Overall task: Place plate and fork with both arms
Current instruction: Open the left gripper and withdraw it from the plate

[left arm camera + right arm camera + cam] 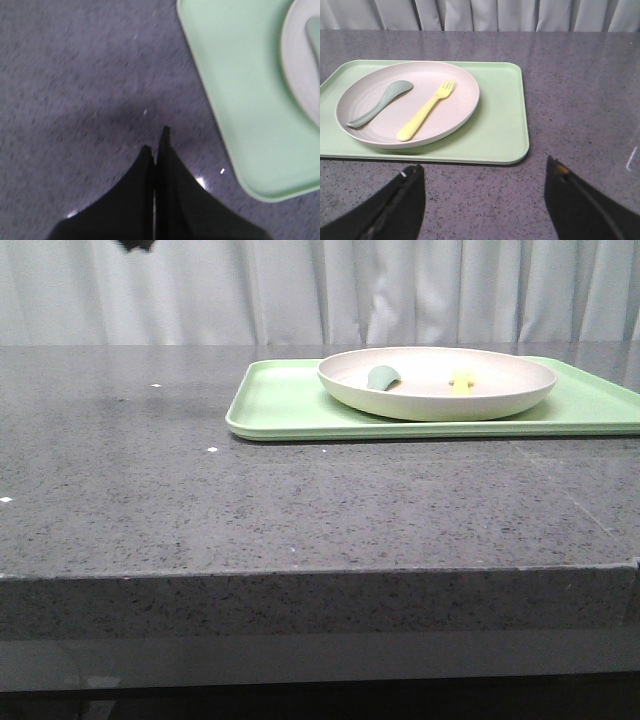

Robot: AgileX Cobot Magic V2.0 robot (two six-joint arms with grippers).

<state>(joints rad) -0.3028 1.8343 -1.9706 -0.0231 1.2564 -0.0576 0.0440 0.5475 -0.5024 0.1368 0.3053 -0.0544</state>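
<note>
Left gripper [156, 142] clenched, right gripper [485, 172] released; fork [426, 110] on plate [462, 107]; no legible writing

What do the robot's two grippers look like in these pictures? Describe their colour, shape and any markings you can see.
Both are plain black. The left gripper has two flat fingers that widen from narrow pointed tips into a broad dark base. The right gripper shows two wedge-shaped black fingers, each with a small pale or brownish spot near its tip. No cables, labels or sleeves are visible.
</note>
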